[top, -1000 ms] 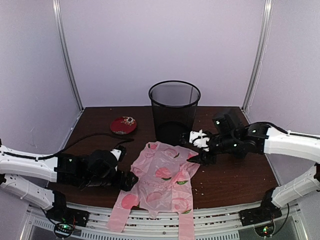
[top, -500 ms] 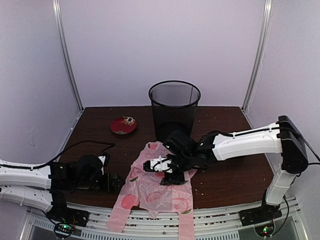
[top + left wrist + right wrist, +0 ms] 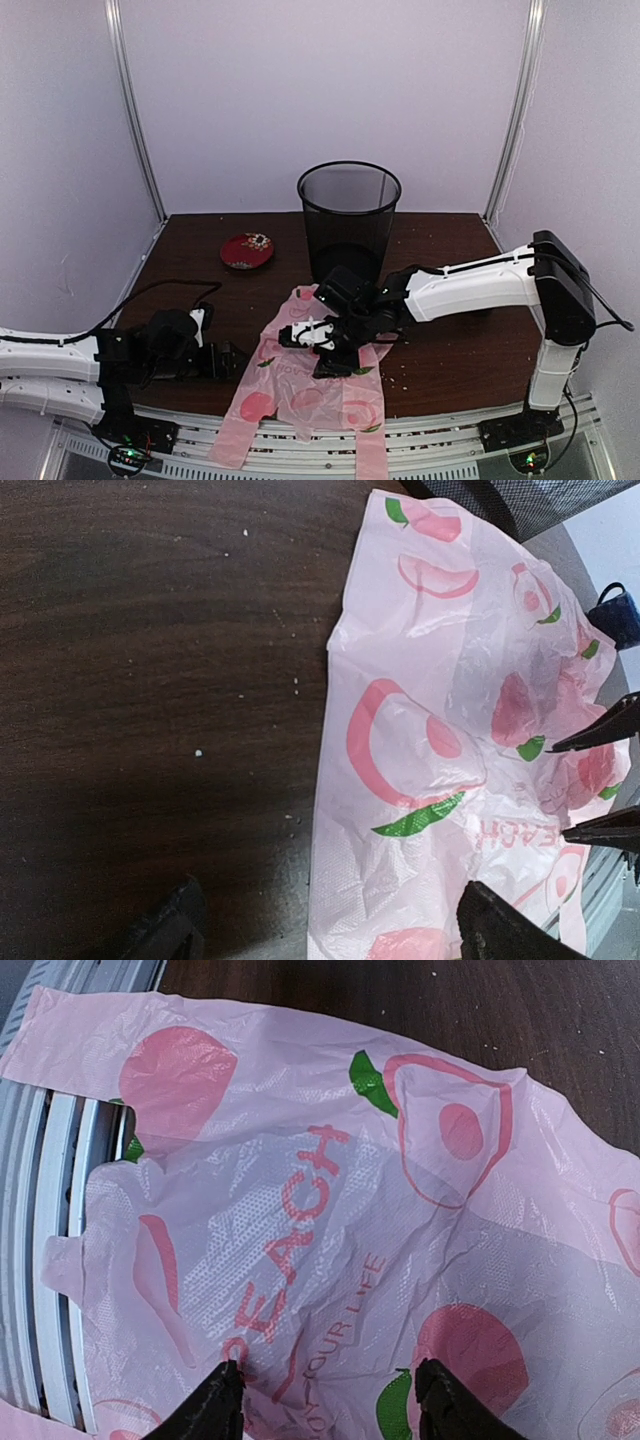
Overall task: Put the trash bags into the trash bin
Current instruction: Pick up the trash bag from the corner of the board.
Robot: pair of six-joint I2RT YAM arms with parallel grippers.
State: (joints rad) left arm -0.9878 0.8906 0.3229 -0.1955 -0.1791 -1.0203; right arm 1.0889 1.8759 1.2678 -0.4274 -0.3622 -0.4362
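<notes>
The trash bag (image 3: 305, 385), pale pink with peach prints, lies flat on the brown table in front of the trash bin (image 3: 348, 215), a black mesh basket; the bag's handles hang over the near edge. My right gripper (image 3: 322, 347) is low over the bag's middle. In the right wrist view its jaws (image 3: 330, 1407) stand open, both tips at the printed plastic (image 3: 330, 1210) with nothing pinched. My left gripper (image 3: 230, 360) sits left of the bag, open. In the left wrist view it (image 3: 340, 935) straddles the bag's (image 3: 440, 730) left edge, one finger over bare wood.
A small red patterned dish (image 3: 246, 250) sits at the back left. A dark-blue object (image 3: 613, 613) shows past the bag's far side. White rails (image 3: 50, 1210) run under the table's near edge. Crumbs dot the wood (image 3: 150, 680).
My right arm swung from beside the bin to over the bag's middle and lowered, its jaws narrowing a little. My left arm drew back leftward off the bag.
</notes>
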